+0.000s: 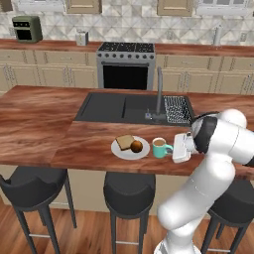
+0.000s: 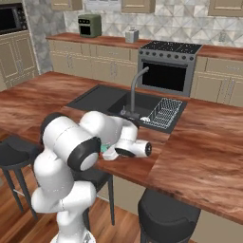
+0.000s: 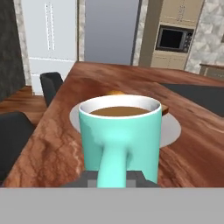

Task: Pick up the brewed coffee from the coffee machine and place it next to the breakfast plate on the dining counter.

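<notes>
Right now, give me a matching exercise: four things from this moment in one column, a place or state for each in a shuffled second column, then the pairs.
Things:
1. mug
2. plate
3. toaster oven
4. tool

Places or states:
A. on the back counter, far left in the left base view
B. shut on the handle
C. holds toast
D. standing on the dining counter, full of coffee

Pairs: 1-D, 2-C, 3-A, 4-B

Two base views flanking the arm, sharing the dining counter [image 1: 44, 124], hand view close on the mug [image 3: 120, 135]
</notes>
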Controlling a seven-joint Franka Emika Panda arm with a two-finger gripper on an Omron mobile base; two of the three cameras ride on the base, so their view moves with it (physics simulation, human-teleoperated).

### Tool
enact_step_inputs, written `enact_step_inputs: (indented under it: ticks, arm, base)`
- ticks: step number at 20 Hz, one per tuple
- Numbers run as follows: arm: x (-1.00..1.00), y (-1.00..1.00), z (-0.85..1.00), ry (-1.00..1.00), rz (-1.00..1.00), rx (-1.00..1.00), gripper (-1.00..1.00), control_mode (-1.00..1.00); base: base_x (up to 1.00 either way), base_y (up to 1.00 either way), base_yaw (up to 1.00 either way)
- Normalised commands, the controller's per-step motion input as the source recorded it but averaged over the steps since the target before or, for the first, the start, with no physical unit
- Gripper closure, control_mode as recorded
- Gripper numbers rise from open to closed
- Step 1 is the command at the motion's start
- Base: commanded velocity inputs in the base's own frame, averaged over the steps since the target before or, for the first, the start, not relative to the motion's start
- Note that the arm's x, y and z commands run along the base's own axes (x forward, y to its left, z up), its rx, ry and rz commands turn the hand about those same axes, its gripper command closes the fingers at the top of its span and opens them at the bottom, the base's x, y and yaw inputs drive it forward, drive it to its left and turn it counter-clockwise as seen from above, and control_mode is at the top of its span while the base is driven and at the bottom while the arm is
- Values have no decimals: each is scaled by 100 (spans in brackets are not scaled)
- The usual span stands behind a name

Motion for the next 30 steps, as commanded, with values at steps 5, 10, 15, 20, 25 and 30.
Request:
enact_step_inputs:
  ticks: [5, 10, 15, 20, 25, 30]
  arm:
    - [25, 0, -22, 0, 8, 0, 100, -100]
    - [8, 0, -21, 0, 5, 0, 100, -100]
    - [-5, 4, -12, -4, 1, 0, 100, -100]
    - [-8, 22, 0, -2, 0, 0, -100, -100]
    - [0, 2, 0, 0, 0, 0, -100, -100]
    - [-4, 0, 0, -1, 0, 0, -100, -100]
  base:
    - [0, 0, 0]
    - [0, 0, 0]
    - [0, 0, 0]
    - [0, 0, 0]
    - [0, 0, 0]
    - [0, 0, 0]
